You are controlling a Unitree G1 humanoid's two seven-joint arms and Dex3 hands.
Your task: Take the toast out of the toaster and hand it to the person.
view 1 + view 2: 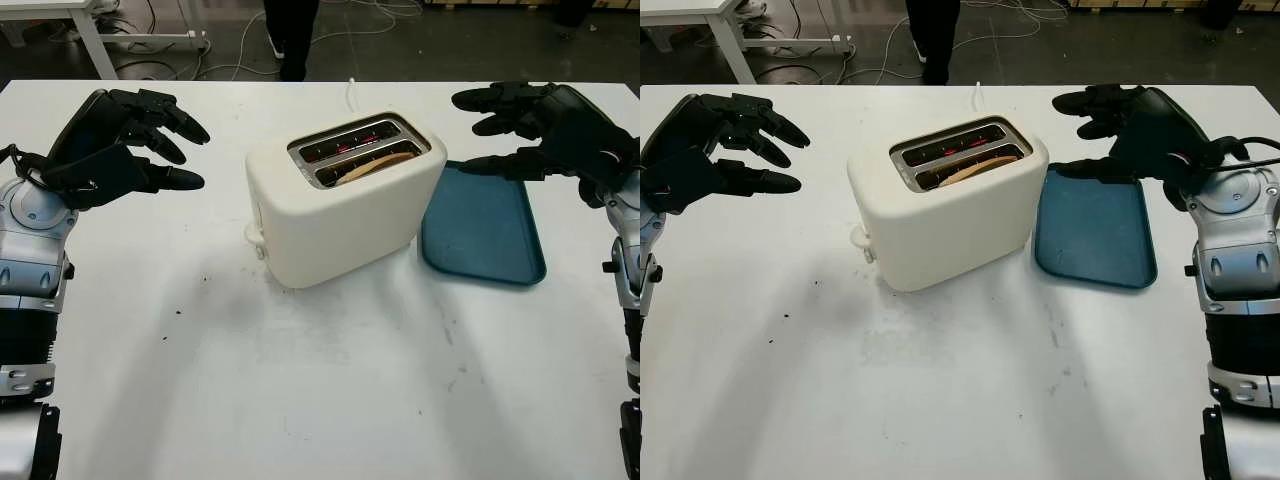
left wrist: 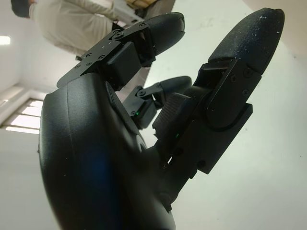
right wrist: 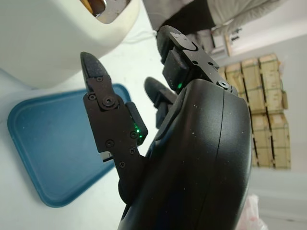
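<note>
A cream two-slot toaster [image 1: 340, 205] stands in the middle of the white table [image 1: 300, 390]. A brown slice of toast [image 1: 375, 163] sits low in its nearer slot; the far slot glows red inside. My left hand [image 1: 165, 140] hovers open above the table, well left of the toaster. My right hand [image 1: 500, 125] hovers open to the toaster's right, above the far end of the blue tray [image 1: 485, 230]. A person [image 1: 290, 35] stands beyond the table's far edge, legs in dark trousers showing.
The blue tray lies flat just right of the toaster, nothing on it. The toaster's white cord [image 1: 352, 95] runs toward the far edge. Another white table [image 1: 90, 30] stands at the back left, with cables on the dark floor.
</note>
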